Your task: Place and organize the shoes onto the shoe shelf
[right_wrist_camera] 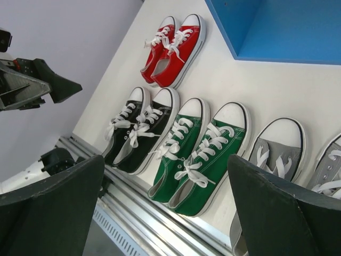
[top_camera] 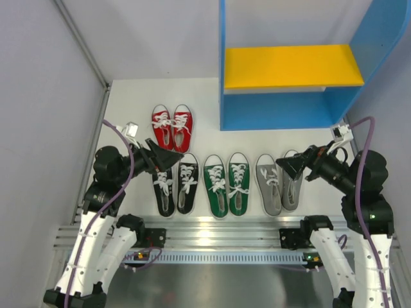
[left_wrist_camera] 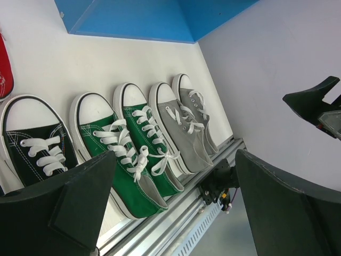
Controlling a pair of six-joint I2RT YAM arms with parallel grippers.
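Observation:
Four pairs of sneakers lie on the white table. The red pair (top_camera: 172,127) lies farther back at the left. The black pair (top_camera: 174,186), green pair (top_camera: 227,184) and grey pair (top_camera: 280,183) form a row near the front edge. The blue shoe shelf (top_camera: 289,110) with its yellow board (top_camera: 292,66) stands at the back right, with nothing on it. My left gripper (top_camera: 168,158) is open and empty above the black pair. My right gripper (top_camera: 289,167) is open and empty above the grey pair. The green pair shows in both wrist views (left_wrist_camera: 128,154) (right_wrist_camera: 200,154).
An aluminium rail (top_camera: 218,228) runs along the table's front edge by the arm bases. Grey walls close in the left and right sides. Bare white table lies between the red pair and the shelf (top_camera: 205,102).

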